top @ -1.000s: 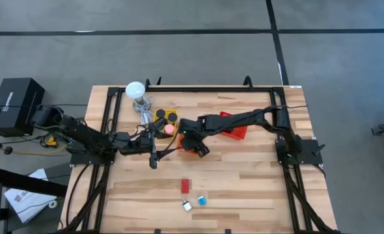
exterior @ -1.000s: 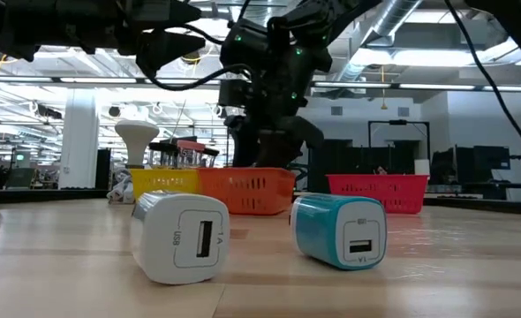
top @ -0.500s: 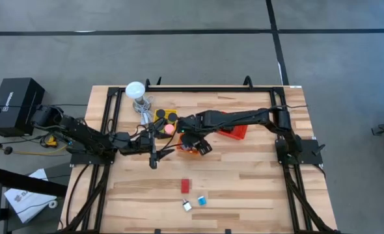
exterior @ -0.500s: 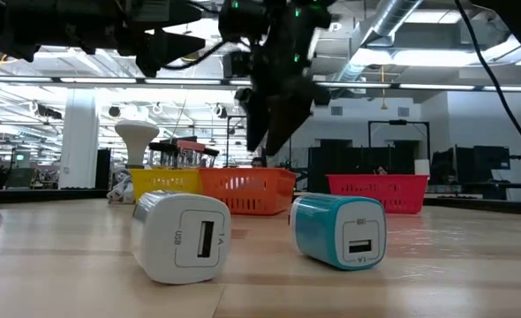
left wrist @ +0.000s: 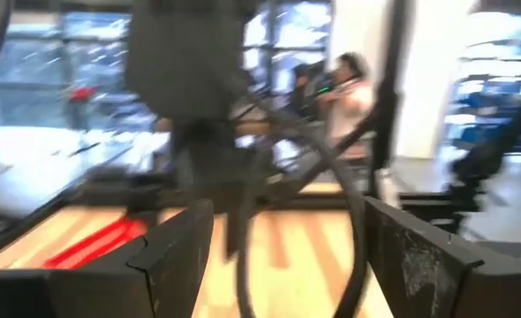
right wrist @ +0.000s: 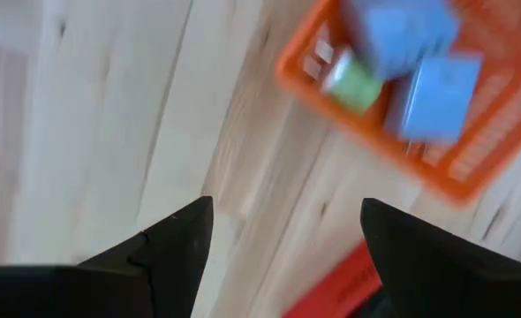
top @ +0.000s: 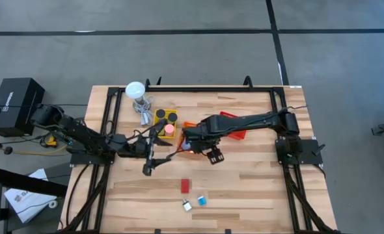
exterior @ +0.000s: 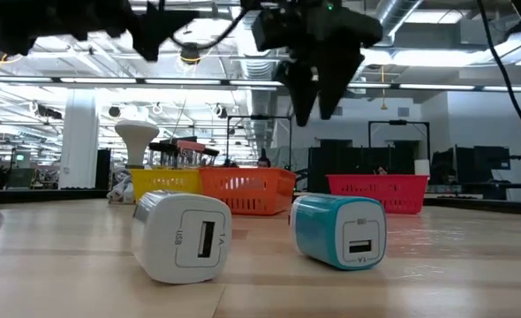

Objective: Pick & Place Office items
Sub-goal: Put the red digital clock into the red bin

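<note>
My right gripper [top: 213,156] hangs open and empty above the bench [top: 257,188], just beside the orange basket [right wrist: 437,150], where two light-blue blocks [right wrist: 433,97] and a small green piece [right wrist: 353,81] already lie. The items left to fetch, as I judge it, are the red flat rectangle [top: 185,186], the white charger cube [exterior: 183,236] and the teal charger cube [exterior: 341,230], all lying together near the front edge, well apart from my gripper.

To do this step well I would travel high toward the front of the bench, settle straight above one item, and turn my wrist so the fingers close across its short sides. The two cubes lie near each other, so I would come down on the outer faces of one and not knock its neighbour. The red rectangle is low and flat; it needs a descent almost to the wood.

My left gripper [top: 148,170] hovers mid-bench with its fingers spread wide, and it sits near my path to the front. Its cable seems to trail close by, though the wrist view is too smeared to be sure. The yellow basket [top: 155,121] with black pucks [top: 160,114] and a pink lump [top: 168,129], the red basket [top: 239,134] and the white-headed stand [top: 136,91] are behind me.
</note>
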{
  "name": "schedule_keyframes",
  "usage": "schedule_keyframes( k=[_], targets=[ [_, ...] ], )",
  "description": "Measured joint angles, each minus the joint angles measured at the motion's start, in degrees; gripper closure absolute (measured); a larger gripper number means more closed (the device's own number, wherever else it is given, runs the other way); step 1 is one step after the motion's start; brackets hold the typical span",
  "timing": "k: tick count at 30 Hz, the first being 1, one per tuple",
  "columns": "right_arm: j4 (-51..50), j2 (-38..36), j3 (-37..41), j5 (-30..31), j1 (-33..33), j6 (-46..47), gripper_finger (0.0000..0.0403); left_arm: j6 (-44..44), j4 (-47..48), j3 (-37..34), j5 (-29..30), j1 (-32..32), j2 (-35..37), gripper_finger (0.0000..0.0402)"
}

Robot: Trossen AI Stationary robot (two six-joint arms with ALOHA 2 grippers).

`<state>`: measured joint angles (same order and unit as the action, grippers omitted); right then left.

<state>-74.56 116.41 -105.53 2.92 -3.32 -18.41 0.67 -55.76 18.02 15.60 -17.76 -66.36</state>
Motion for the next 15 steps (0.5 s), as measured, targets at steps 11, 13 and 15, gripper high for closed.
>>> schedule_keyframes(
  k=[11, 13, 15],
  targets=[
    [8.58, -13.19, 16.01, 0.08, -0.94, 7.39, 0.0124, -0.41, -2.95, 0.07, -14.53, -3.87, 3.54, 0.0128],
    [12.12, -16.72, 20.69, 0.08, -1.88, 8.64, 0.0124, -0.39, -2.66, -0.01, -14.45, -4.24, 3.97, 0.0128],
    [16.52, -20.5, 25.84, 0.05, -3.2, 9.41, 0.0124, -0.41, -3.02, 0.02, -14.07, -4.05, 4.01, 0.0128]
  ],
)
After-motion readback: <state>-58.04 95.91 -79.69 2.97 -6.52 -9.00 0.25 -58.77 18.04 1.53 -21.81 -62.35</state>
